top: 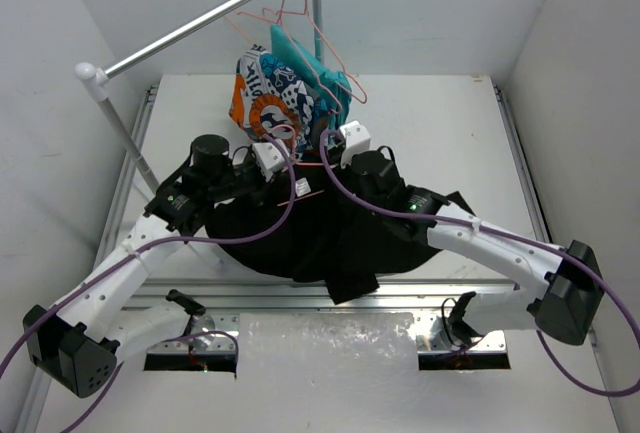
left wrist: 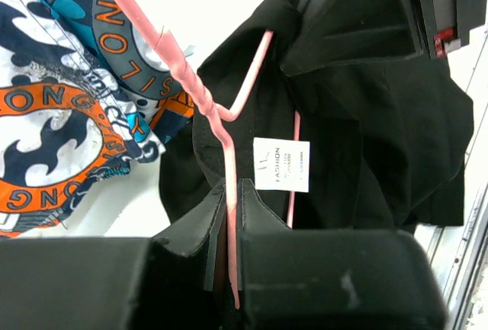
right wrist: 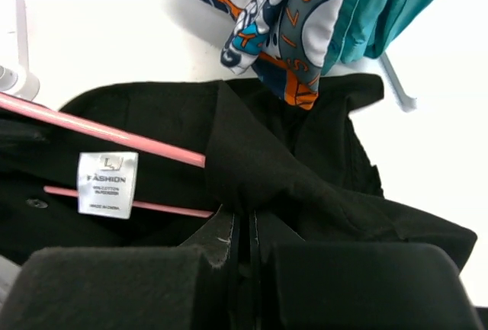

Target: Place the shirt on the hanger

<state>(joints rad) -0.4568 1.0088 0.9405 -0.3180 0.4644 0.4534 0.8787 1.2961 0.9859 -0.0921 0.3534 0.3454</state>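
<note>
White bench (top: 440, 123): the shirt (top: 300, 238) label (left wrist: 281, 165) reads FASHION. Pinched tight, left hand (left wrist: 232, 219) grips hanger (left wrist: 200, 94), right hand (right wrist: 245, 227) grips shirt.

My left arm (top: 125, 263) and right arm (top: 495, 241) are white links with black joint housings. A purple cable (top: 240, 238) loops along each. White blocks (top: 268, 158) sit at the wrists; my jaws are matte black wedges.

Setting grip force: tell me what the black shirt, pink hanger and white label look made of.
Shirt: soft matte black cloth, maybe cotton; it creases and drapes limply.
Hanger: thin wire, probably metal under a smooth pink coating; its neck is twisted.
Label: flat white printed tag, woven or paper, cannot tell.
</note>
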